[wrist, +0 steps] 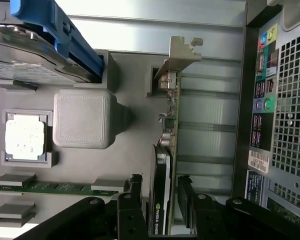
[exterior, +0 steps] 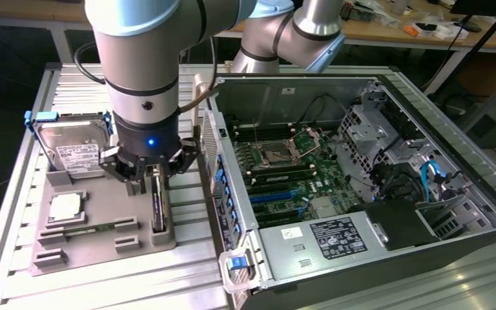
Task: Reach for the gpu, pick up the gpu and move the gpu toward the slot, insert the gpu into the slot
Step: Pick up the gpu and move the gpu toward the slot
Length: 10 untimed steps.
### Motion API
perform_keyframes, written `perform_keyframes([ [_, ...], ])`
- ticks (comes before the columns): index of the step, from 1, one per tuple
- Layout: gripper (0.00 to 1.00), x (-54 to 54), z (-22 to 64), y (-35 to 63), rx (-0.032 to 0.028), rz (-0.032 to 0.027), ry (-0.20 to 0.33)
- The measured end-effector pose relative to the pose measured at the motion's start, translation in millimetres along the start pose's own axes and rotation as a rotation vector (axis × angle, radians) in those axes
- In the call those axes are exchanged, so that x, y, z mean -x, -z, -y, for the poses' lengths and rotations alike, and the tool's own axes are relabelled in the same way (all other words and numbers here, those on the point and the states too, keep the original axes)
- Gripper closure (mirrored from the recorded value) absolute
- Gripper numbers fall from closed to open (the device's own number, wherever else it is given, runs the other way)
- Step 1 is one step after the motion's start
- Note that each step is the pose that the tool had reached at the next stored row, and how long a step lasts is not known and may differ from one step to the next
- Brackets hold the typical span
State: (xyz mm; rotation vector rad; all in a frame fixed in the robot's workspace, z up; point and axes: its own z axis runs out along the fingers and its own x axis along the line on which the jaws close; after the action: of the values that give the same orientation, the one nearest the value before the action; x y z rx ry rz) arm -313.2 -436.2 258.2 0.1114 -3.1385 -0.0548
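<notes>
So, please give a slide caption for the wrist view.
Open gripper straddling the gpu standing on edge in the grey fixture, beside the computer case.

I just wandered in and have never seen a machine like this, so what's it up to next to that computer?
A robot arm is reaching down over a grey holder tray beside an open computer case. Its gripper is open, with a finger on either side of the graphics card, which stands on edge in the tray. The card isn't gripped or lifted yet. A hard drive and a processor chip sit in the same tray.
</notes>
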Motion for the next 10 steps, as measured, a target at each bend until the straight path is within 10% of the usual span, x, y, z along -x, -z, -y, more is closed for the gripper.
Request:
perform_keyframes([
  [10, 0.58, 0.0, 0.3, -8.8, 0.0000, -0.0005, 0.009],
])
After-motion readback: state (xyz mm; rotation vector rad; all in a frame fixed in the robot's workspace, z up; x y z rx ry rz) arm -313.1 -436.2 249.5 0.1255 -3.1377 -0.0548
